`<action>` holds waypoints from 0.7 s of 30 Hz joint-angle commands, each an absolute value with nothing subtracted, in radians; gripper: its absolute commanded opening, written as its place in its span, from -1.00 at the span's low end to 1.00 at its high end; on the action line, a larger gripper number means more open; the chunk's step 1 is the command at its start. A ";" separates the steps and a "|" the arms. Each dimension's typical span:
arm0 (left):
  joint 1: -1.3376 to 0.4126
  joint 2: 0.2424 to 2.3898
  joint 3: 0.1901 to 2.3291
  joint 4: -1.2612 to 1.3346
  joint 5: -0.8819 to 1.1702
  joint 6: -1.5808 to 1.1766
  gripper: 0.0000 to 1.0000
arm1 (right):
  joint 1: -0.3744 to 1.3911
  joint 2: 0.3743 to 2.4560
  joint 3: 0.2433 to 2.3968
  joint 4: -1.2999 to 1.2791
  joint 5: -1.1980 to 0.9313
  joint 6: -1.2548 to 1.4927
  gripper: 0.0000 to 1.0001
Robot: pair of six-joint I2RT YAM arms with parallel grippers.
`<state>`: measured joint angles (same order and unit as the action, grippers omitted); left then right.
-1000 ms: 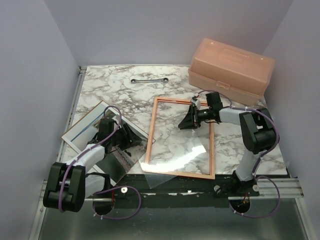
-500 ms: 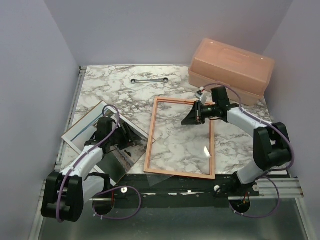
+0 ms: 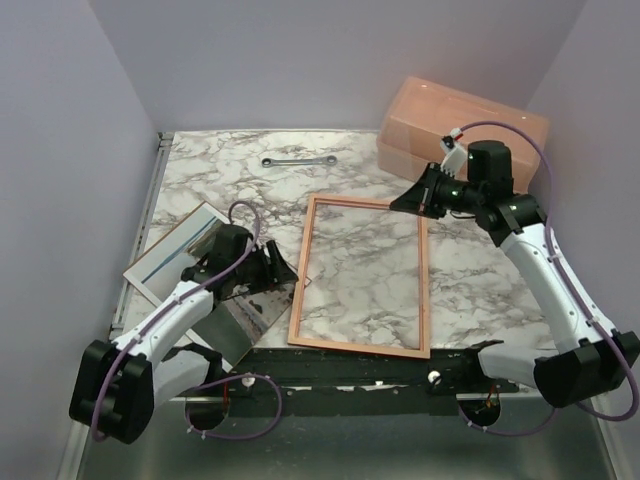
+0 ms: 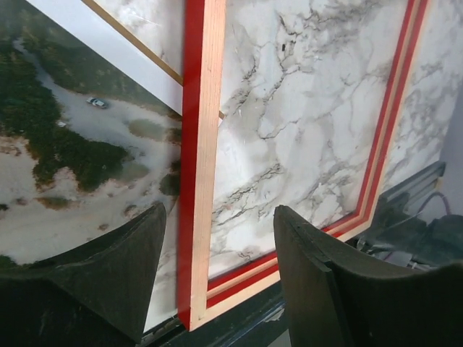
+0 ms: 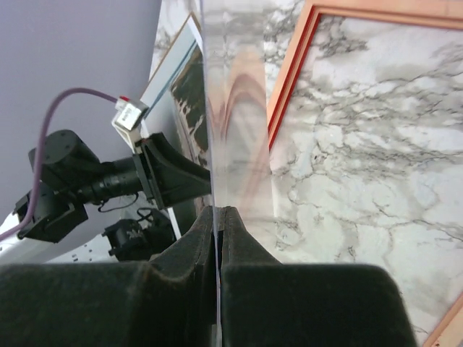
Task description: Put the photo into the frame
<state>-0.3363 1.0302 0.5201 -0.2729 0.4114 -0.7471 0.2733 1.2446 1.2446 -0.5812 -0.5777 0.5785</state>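
The frame [image 3: 365, 275] lies flat mid-table, pale wood side up. Its left rail [image 4: 199, 144] shows red and wood in the left wrist view. The photo [image 3: 175, 255] lies left of the frame, partly under the left arm, and shows grey-green in the left wrist view [image 4: 65, 144]. My left gripper [image 3: 275, 268] is open, and in its own view [image 4: 217, 282] its fingers stand either side of the left rail. My right gripper [image 3: 415, 195] is raised near the frame's far right corner. It is shut [image 5: 218, 217] on the edge of a clear pane [image 5: 231, 108].
A pink plastic box [image 3: 465, 130] stands at the back right, just behind the right gripper. A metal wrench [image 3: 298, 160] lies at the back centre. A grey part of the photo lies under the left arm near the front edge.
My right gripper has lifted the clear pane off the frame and swung it back and right toward the pink box. My left gripper has risen a little beside the frame's left rail.
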 commanded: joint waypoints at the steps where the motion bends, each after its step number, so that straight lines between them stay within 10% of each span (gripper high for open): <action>1: -0.418 1.122 0.571 -0.305 0.289 -0.742 0.21 | 0.276 1.190 1.321 -0.722 -0.427 0.572 -0.99; 16: -0.521 1.300 0.565 -0.190 0.253 -0.765 0.02 | 0.276 1.169 1.241 -0.692 -0.445 0.635 -0.99; 21: -0.537 1.337 0.558 -0.188 0.231 -0.788 -0.37 | 0.276 1.175 1.184 -0.655 -0.432 0.657 -0.99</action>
<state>-0.5228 1.3132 0.5625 -0.2092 0.2749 -0.7654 0.2733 1.1835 1.2175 -0.7052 -0.4526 0.6220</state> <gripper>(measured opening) 0.388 0.049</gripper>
